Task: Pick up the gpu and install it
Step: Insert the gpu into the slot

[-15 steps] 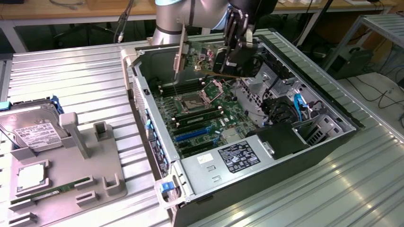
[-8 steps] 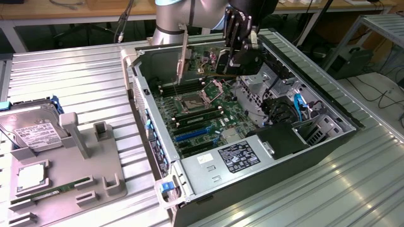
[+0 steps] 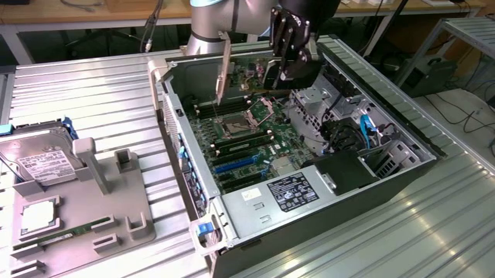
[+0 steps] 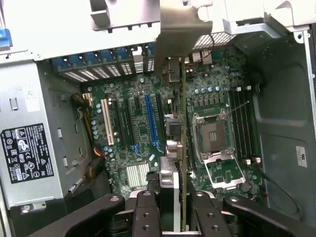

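The claw (image 4: pixel 176 196) was closed on the top edge of the gpu (image 3: pixel 225 69) and held it edge-down over the open computer case (image 3: pixel 402 124), above the motherboard (image 3: pixel 247 145) but not seated in a slot. Its silver bracket (image 4: pixel 180 34) was near the case's rear wall. Inside the case also lay a power supply (image 3: pixel 290 191). On the exterior view's left, a grey tray (image 3: pixel 116 231) held a hard drive (image 3: pixel 39 162) and a memory stick (image 3: pixel 58 236).

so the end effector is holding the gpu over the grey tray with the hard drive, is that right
No. The end effector holds the gpu over the open computer case, above its motherboard, not over the grey tray with the hard drive; the exterior view shows this.
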`<state>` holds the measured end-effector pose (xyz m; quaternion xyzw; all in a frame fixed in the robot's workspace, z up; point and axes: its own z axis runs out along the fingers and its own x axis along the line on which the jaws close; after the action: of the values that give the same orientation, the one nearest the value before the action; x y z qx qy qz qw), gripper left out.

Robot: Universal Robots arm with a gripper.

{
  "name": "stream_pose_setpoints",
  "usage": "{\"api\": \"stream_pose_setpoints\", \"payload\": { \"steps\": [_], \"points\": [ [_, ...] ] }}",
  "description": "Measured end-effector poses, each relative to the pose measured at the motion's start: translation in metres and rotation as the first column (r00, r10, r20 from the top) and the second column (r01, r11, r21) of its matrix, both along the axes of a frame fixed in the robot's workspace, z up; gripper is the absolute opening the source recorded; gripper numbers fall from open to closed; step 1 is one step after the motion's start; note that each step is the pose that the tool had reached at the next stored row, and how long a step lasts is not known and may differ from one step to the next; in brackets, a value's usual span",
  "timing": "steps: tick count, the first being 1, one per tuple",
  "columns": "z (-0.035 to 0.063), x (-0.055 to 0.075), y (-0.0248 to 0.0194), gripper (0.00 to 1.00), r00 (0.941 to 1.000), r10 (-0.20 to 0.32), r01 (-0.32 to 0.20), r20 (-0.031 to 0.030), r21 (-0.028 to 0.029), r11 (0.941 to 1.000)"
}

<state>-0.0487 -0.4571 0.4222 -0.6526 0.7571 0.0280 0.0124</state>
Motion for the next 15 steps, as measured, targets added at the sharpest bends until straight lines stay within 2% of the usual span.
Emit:
{"api": "stream_pose_setpoints", "payload": {
  "steps": [2,5,7,9,11,13,15],
  "points": [
    [-0.0005,0.0001,0.0,0.28,0.9995,0.033,-0.033,0.0018,0.0,0.9995],
    [-0.0011,0.0001,-0.0001,0.28,0.9963,0.085,-0.085,0.0102,-0.0006,0.9964],
    [-0.0016,0.0001,-0.0001,0.28,0.994,0.106,-0.106,0.0293,-0.0022,0.9944],
    [-0.0021,0.0001,-0.0001,0.28,0.9922,0.117,-0.117,0.042,-0.0035,0.9931],
    [-0.0034,0.0001,-0.0001,0.28,0.9912,0.125,-0.125,0.0442,-0.0026,0.9922],
    [-0.005,0.0,-0.0001,0.28,0.9912,0.124,-0.125,0.0452,0.0062,0.9922],
    [-0.0067,0.0,-0.0001,0.28,0.9912,0.124,-0.125,0.0458,0.0116,0.9921]
  ]
}}
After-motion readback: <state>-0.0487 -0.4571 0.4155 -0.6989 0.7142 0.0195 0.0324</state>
